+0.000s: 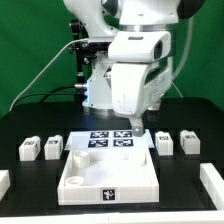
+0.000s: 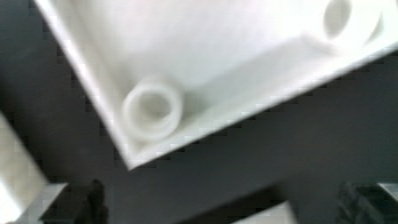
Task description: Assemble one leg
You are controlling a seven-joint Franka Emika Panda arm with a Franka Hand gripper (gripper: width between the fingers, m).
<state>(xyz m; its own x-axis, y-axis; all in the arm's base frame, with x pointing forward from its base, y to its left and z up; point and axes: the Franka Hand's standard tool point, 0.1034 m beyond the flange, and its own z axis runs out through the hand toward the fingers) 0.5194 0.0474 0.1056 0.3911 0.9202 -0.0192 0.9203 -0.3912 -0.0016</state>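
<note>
Several small white legs with tags lie on the black table: two at the exterior view's left (image 1: 30, 149) (image 1: 53, 146) and two at its right (image 1: 165, 143) (image 1: 188, 141). The large white tabletop (image 1: 75, 175) lies in front, with raised rims. My gripper (image 1: 135, 129) hangs over the tabletop's near right corner, open and empty. In the wrist view the gripper (image 2: 226, 205) is above a corner of the tabletop (image 2: 214, 60) with a round socket (image 2: 151, 108); a second socket (image 2: 347, 20) shows further along. No leg shows in the wrist view.
The marker board (image 1: 108, 140) lies just behind the tabletop, under the arm. White parts sit at the table's far left edge (image 1: 4, 181) and far right edge (image 1: 212, 180). The robot base and cables stand behind.
</note>
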